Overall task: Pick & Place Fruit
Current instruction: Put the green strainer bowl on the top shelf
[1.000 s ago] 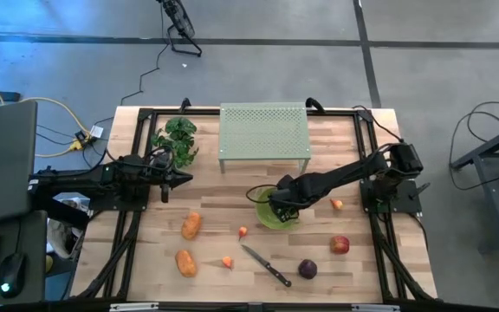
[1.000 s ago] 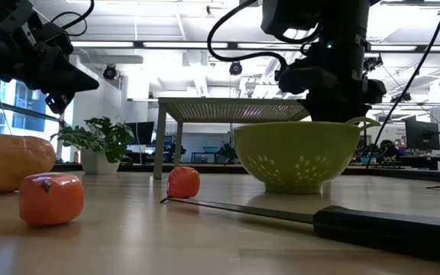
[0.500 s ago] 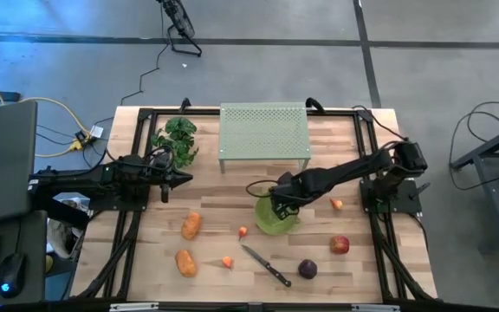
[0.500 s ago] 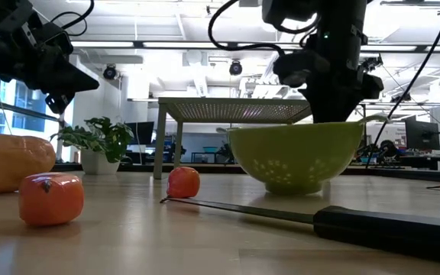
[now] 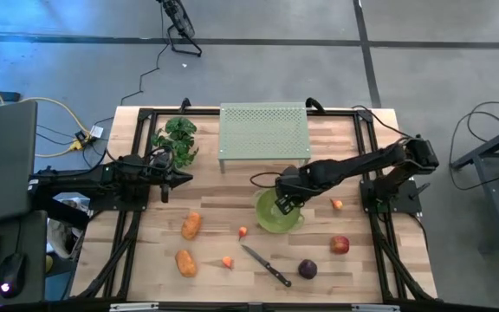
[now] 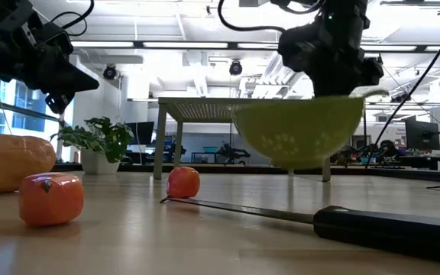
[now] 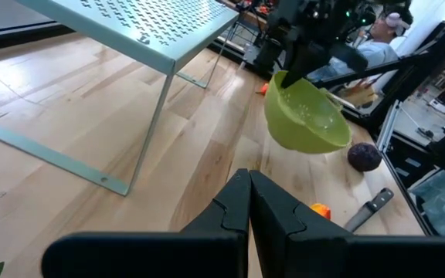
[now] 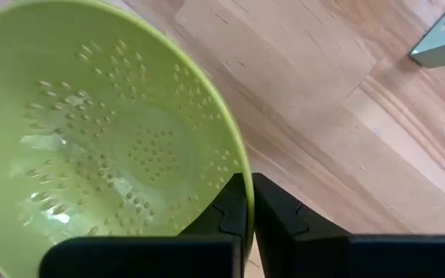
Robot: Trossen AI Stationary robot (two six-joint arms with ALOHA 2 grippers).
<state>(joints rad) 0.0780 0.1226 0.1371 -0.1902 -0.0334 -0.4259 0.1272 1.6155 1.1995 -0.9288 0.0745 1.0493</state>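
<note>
While the right gripper (image 8: pixel 249 202) pinches the rim of the green colander (image 8: pixel 122 147), its fingers (image 8: pixel 273 216) closed on it, the bowl hangs clear of the table (image 6: pixel 205 229), holding nothing. Fruit lies scattered beyond: red apple (image 5: pixel 340 244), purple piece (image 5: pixel 307 269), orange oblongs (image 5: pixel 191 225). Left gripper (image 7: pixel 249 202), pinched together, waits apart.

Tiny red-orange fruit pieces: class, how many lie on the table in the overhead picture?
3. One lies left of the green colander, one sits nearer the front edge beside the knife, one lies right of the colander. The colander may hide more.

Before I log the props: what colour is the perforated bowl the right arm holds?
The colander is lime green, clearest in the right wrist view.
</note>
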